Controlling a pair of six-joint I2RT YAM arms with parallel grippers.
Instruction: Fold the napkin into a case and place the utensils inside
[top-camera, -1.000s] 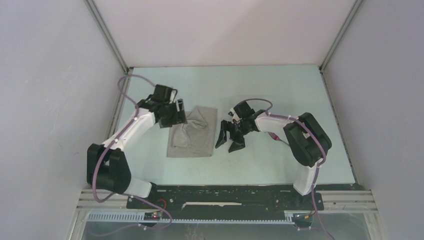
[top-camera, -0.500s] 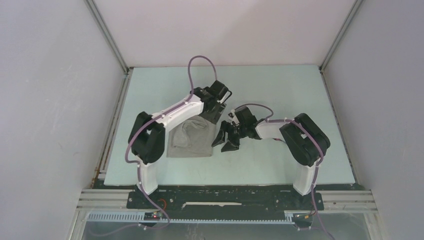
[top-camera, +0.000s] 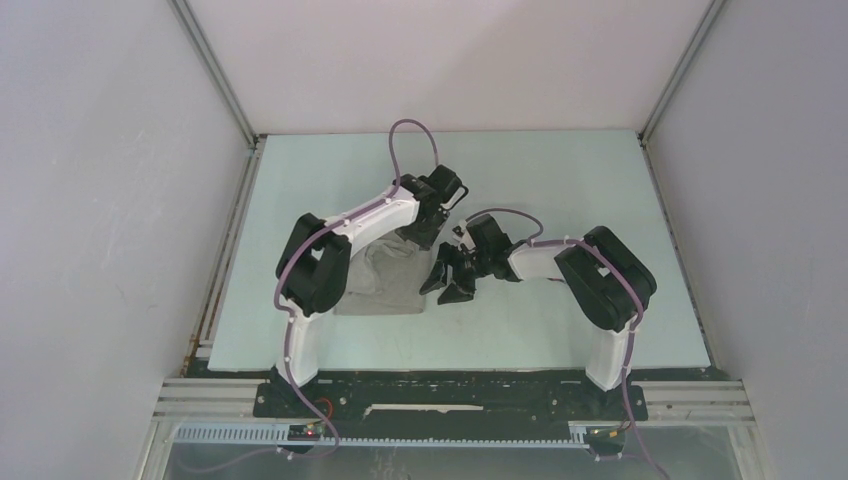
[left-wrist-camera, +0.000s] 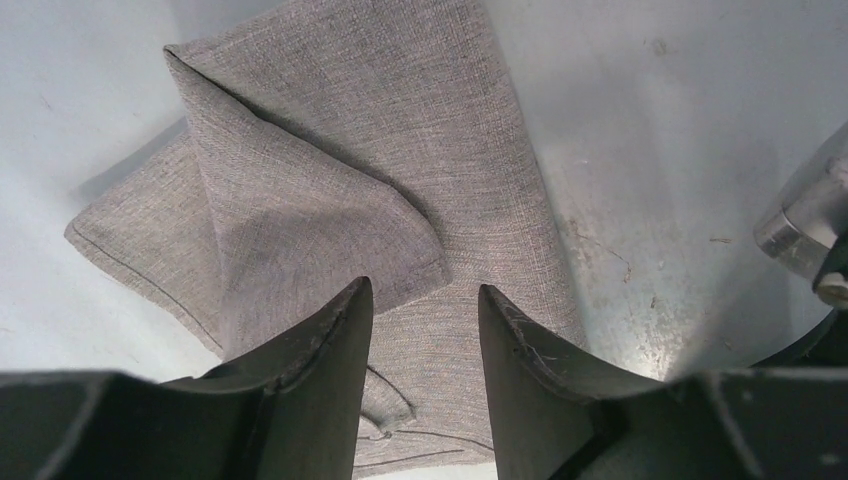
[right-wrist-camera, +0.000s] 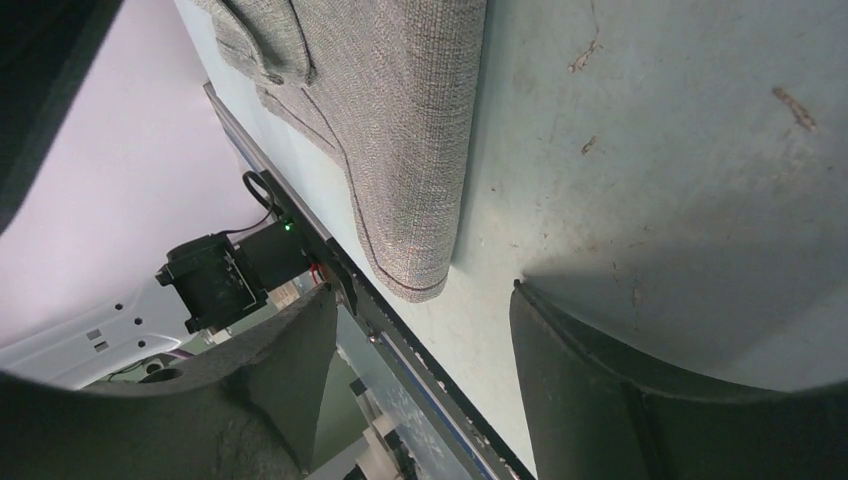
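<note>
The napkin (top-camera: 385, 285) lies on the table, a grey-beige cloth partly folded, with a loose flap (left-wrist-camera: 300, 200) turned over its upper layer. My left gripper (top-camera: 427, 235) reaches across its far right part. In the left wrist view that gripper (left-wrist-camera: 422, 292) is open, its fingers straddling the flap's edge just above the cloth. My right gripper (top-camera: 448, 285) is open beside the napkin's right edge. In its wrist view the napkin (right-wrist-camera: 400, 100) lies ahead of the gripper (right-wrist-camera: 420, 300), with nothing between the jaws. No case is in view, but part of a fork shows beneath my right arm.
The pale table (top-camera: 560, 180) is boxed in by white walls on three sides. A black rail (right-wrist-camera: 300, 240) with electronics runs along the near edge. The two wrists stand close together near the napkin's right side.
My left arm swung from the napkin's far left corner over to its far right side, and its jaws narrowed. My right gripper edged left toward the napkin's right edge.
</note>
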